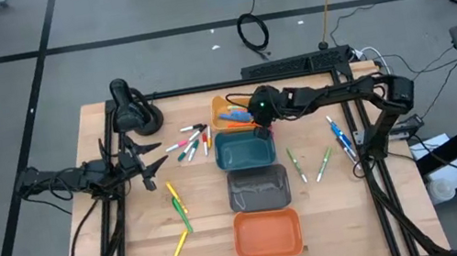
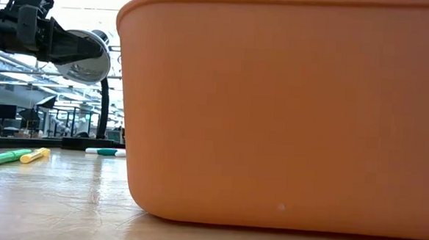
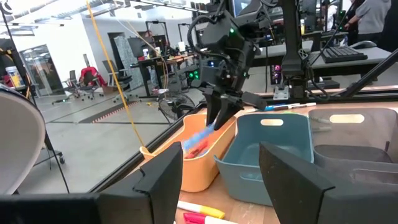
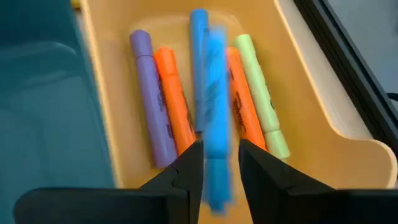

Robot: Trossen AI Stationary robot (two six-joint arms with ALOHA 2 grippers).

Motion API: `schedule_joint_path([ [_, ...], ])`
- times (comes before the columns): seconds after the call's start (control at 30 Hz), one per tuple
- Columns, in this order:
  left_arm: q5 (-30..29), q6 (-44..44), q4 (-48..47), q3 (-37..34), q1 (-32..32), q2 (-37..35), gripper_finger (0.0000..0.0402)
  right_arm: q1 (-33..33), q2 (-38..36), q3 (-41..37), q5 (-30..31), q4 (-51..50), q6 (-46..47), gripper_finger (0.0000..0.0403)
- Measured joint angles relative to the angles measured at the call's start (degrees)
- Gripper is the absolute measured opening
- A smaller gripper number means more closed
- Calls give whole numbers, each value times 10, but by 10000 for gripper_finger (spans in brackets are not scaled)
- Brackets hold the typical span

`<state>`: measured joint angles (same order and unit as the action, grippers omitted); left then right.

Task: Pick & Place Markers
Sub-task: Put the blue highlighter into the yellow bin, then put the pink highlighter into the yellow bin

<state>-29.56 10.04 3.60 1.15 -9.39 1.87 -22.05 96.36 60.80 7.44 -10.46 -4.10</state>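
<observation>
Overhead, table-level and two wrist views, sharing light orange bin (image 1: 227, 109).

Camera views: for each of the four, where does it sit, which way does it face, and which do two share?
High view: overhead, facing straight down on the wooden table; both dark arms show.
Low view: at tabletop height, facing the orange plastic bin; one arm shows above.
Left wrist view: behind the left gripper, facing the right gripper over the light orange plastic bin.
Right wrist view: looking down past its own fingers at a blurred blue marker over that bin.
Both wrist views share bin and marker.
</observation>
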Motion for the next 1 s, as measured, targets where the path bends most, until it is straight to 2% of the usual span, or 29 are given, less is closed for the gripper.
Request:
schedule_joint_path([
  [0.33,0,0,0,0,0,0,214,23,-72,-1,0,-16,20,143],
  [0.43,0,0,0,0,0,0,214,32,-108,0,4,-52,57,150],
  [0.53,0,0,0,0,0,0,214,38,-144,-3,37,-123,115,152],
  [0.67,0,0,0,0,0,0,214,38,-184,-49,61,-175,190,153],
  [0.8,0,0,0,0,0,0,214,35,-207,-124,45,-137,226,153],
  [0.9,0,0,0,0,0,0,214,35,-213,-189,38,-52,224,153],
  [1.0,0,0,-1,0,0,0,214,35,-212,-246,-2,58,221,153],
])
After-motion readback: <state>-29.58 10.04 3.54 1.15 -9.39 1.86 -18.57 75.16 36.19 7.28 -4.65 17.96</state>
